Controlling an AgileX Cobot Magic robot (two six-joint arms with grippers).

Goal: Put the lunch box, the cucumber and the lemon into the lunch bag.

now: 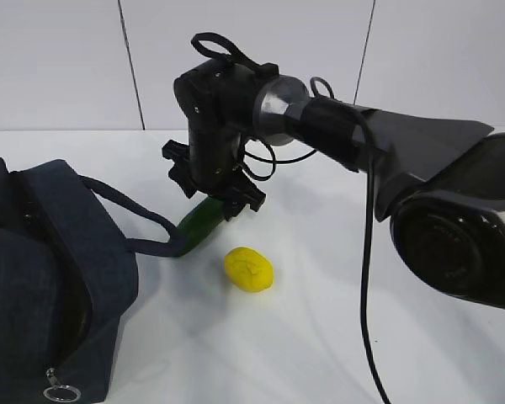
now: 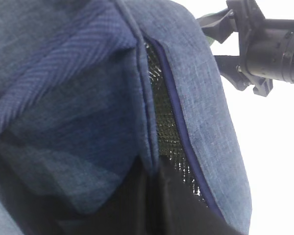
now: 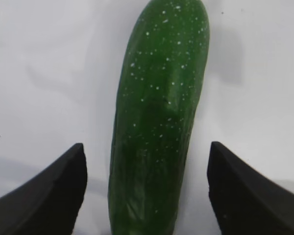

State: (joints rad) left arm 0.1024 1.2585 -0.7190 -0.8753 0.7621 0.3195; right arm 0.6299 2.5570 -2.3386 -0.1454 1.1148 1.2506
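The dark green cucumber [image 1: 198, 225] lies on the white table, one end against the lunch bag's loop handle [image 1: 122, 204]. My right gripper [image 1: 217, 200] is open just above it; in the right wrist view the cucumber [image 3: 159, 122] lies lengthwise between the two black fingers [image 3: 54, 191] of the gripper [image 3: 146, 147], untouched. The yellow lemon [image 1: 248, 269] sits just right of the cucumber. The navy lunch bag [image 1: 42, 286] stands at the left with its flap up. In the left wrist view my left gripper [image 2: 154, 205] looks shut on the bag's flap edge [image 2: 142, 107]. The lunch box is out of view.
A silver ring zipper pull [image 1: 61, 391] hangs at the bag's front corner. The right arm [image 2: 274, 49] shows beyond the bag's flap in the left wrist view. A black cable [image 1: 366, 278] hangs from the right arm over the white table [image 1: 303, 353].
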